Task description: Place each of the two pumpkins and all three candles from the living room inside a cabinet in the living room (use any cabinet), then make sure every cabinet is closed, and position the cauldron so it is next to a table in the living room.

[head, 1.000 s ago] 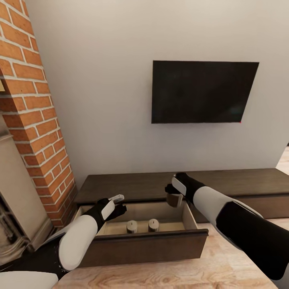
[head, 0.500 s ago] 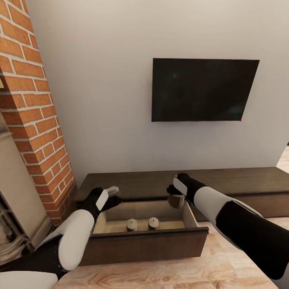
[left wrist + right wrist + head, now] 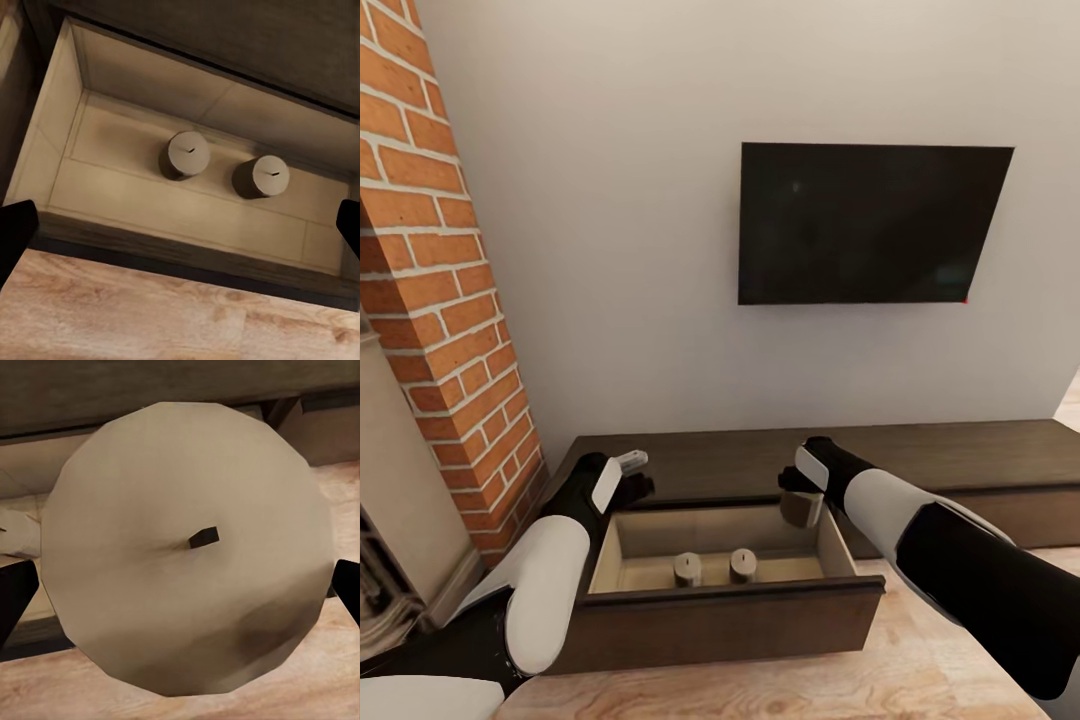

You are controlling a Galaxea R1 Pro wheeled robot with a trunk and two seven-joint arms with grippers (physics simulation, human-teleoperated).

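Right claw [image 3: 797, 497] apparently clamped on a candle [image 3: 796, 508] above the open drawer's [image 3: 720, 603] right rear corner.

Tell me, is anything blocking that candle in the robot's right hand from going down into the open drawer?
Nothing visible does. The right end effector holds the third candle above the open drawer's far right corner. The two candles already inside stand upright nearer the middle, leaving bare floor on the right.

A home living room: wall-mounted television [image 3: 870, 225], brick chimney [image 3: 435, 260], low wooden cabinet [image 3: 960, 455], wood floor [image 3: 760, 690]
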